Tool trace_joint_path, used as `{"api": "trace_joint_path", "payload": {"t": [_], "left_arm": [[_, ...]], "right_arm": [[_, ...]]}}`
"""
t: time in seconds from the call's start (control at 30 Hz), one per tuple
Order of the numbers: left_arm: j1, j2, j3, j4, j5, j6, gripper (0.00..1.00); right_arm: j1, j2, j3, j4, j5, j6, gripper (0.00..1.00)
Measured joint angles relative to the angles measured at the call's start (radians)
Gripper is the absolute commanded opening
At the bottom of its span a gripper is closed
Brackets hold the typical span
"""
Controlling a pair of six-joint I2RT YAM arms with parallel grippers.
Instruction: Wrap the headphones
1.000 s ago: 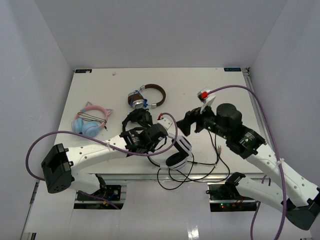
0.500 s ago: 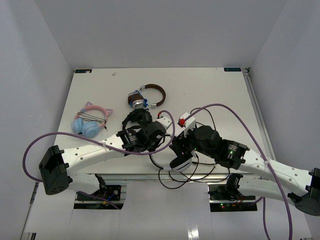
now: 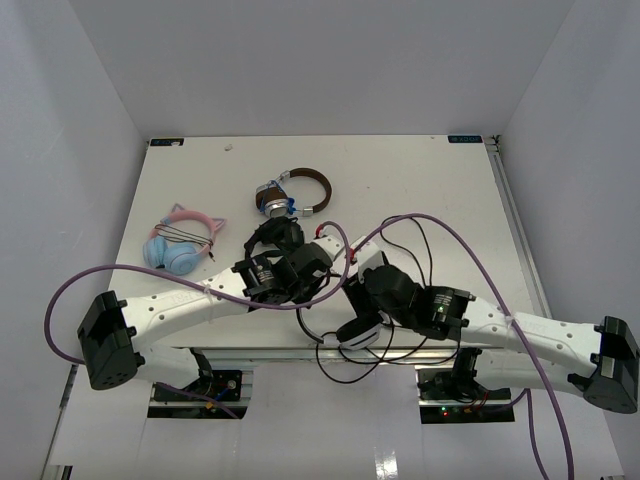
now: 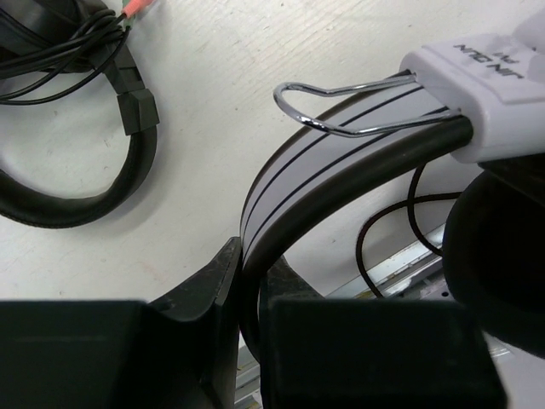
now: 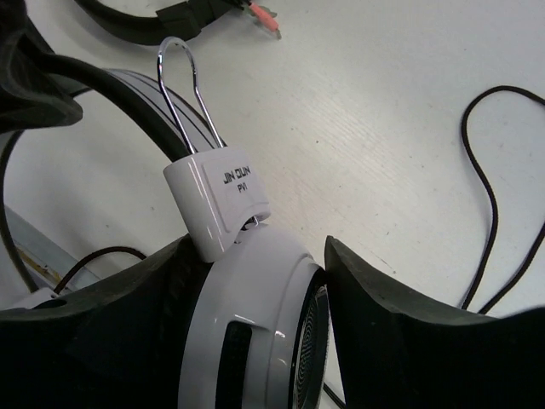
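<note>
The white headphones [image 3: 360, 330] are held up over the table's front edge, their thin black cable [image 3: 350, 368] looping over the edge. My left gripper [image 3: 325, 280] is shut on the white headband [image 4: 341, 153]; its fingers [image 4: 213, 281] pinch the band from both sides. My right gripper [image 3: 362, 312] straddles the white ear cup [image 5: 255, 315] just below the slider marked JIN DUN [image 5: 226, 200], with both fingers against the cup. A black ear pad [image 4: 502, 247] shows in the left wrist view. The cable [image 5: 490, 187] trails on the table to the right.
All-black headphones [image 3: 272, 236] lie just behind the left gripper and also show in the left wrist view [image 4: 77, 196]. Brown-banded silver headphones [image 3: 293, 192] lie at the middle back. Pink and blue cat-ear headphones [image 3: 182, 242] lie at the left. The table's front rail [image 3: 250, 352] is below the white headphones.
My right arm has swung from the table's right middle leftward and down toward the front edge, and its fingers now enclose the ear cup. My left gripper has kept its hold on the headband.
</note>
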Motion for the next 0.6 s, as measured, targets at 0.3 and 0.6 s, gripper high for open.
{"api": "trace_joint_path", "payload": {"t": [0.3,0.6], "left_arm": [[0.000,0.000,0.005,-0.037,0.000,-0.002,0.34],[0.008,-0.010,0.016,0.006,-0.011,-0.049,0.49]], "right_arm": [[0.038,0.076,0.012,-0.023,0.081,0.056,0.08],[0.038,0.103,0.033,-0.082,0.117,0.150,0.08]]}}
